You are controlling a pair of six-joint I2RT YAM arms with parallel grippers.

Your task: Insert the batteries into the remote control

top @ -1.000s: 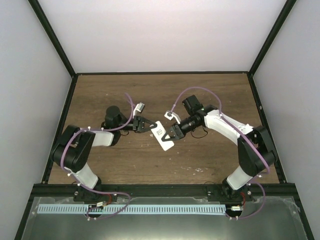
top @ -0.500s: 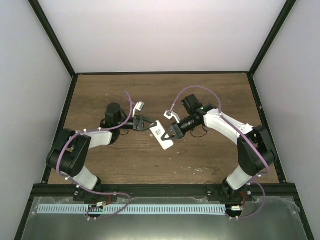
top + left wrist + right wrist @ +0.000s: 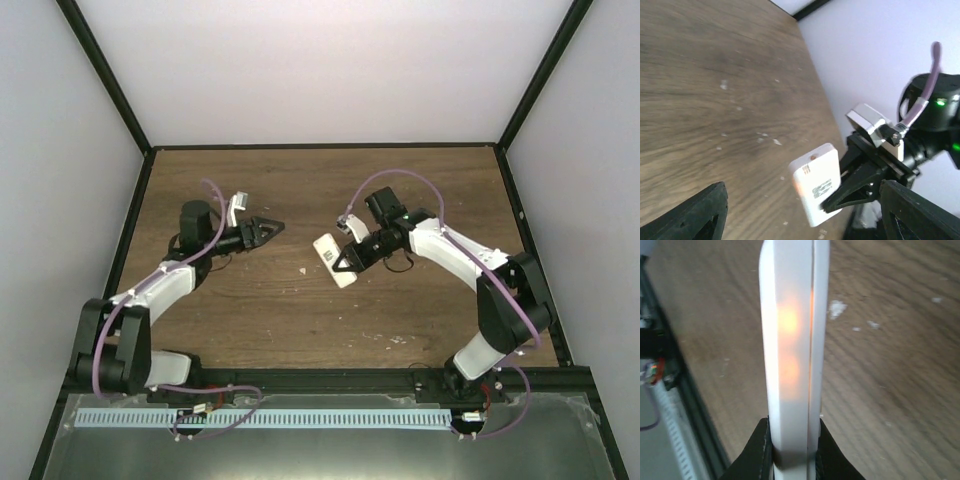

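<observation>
Right gripper [image 3: 792,455]: jaws narrow, clamped on one end of the remote control [image 3: 792,340], which is edge-on to its wrist camera, with the wooden table [image 3: 420,190] behind. 2 orange patches [image 3: 787,320] glow through the white side wall. Left gripper [image 3: 272,228]: fingers [image 3: 705,210] spread wide, holding nothing, well apart from the remote and pointing toward it. A pale fleck [image 3: 308,268] on the wood lies between the 2 grippers.

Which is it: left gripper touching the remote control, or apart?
Apart. The top view shows a stretch of table between the open left gripper and the remote control, which the right gripper alone clamps.
</observation>
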